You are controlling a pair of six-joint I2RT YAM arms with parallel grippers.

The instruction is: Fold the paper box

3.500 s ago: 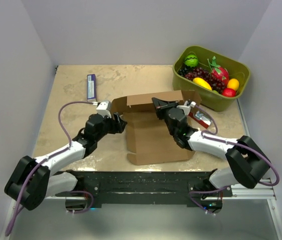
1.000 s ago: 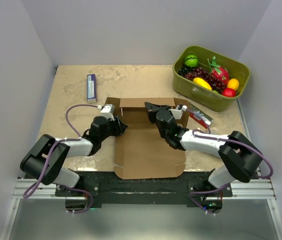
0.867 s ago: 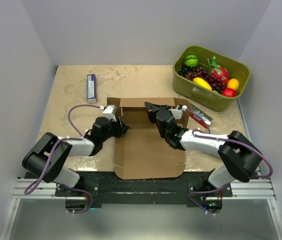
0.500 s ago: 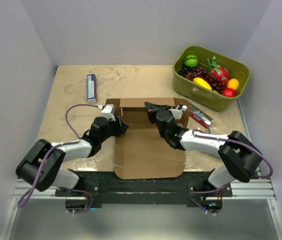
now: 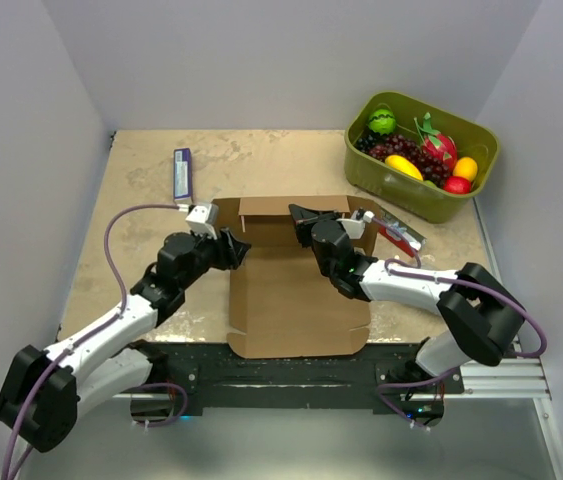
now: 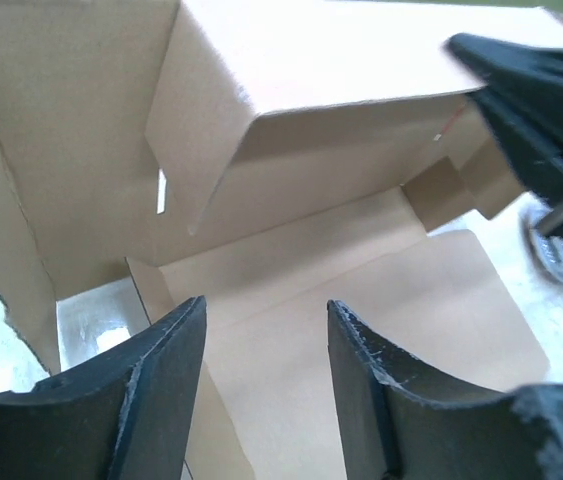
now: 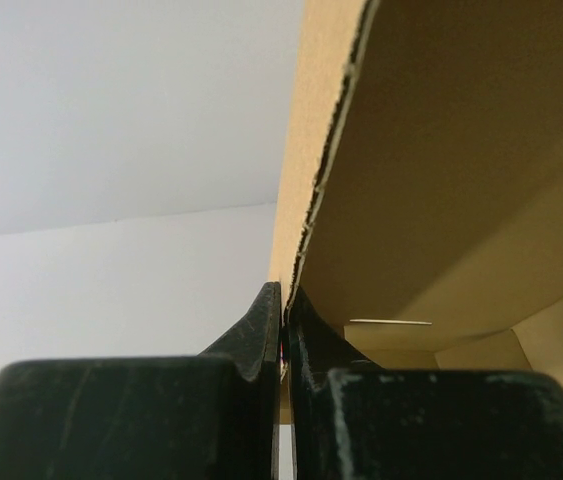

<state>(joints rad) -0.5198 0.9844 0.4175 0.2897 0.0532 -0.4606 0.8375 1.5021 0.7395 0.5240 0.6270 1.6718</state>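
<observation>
Near the far left corner of the worktop [image 5: 141, 170] lies a small purple and white carton [image 5: 182, 173]. To its right and closer to the near edge, the left gripper [image 5: 237, 248] hovers just beside the left side of the paper box [image 5: 296, 300]. Its fingers [image 6: 161, 390] stand apart with nothing between them, and through the gap the left wrist camera looks into the inside of the box.

The paper box lies in the middle of the worktop. Its large flat panel reaches to the near edge, and its back wall [image 5: 266, 207] stands upright at the far side. This wall runs from left to right, so its long axis lies across the direction in which both arms reach. The left side flap [image 5: 224, 211] stands at the left end of the wall, just ahead of the left fingers, and the left arm is clearly the nearer one to it.

The right gripper [image 5: 295, 214] is clamped on the top edge of the back wall, near its middle, and seems to hold it upright. The next move probably belongs to the left arm: the side flap has to turn inward, toward the right.

Beside the right end of the wall lies a red packet [image 5: 398, 233]. In the far right corner stands an olive-green bin [image 5: 416, 197] with fruit.
</observation>
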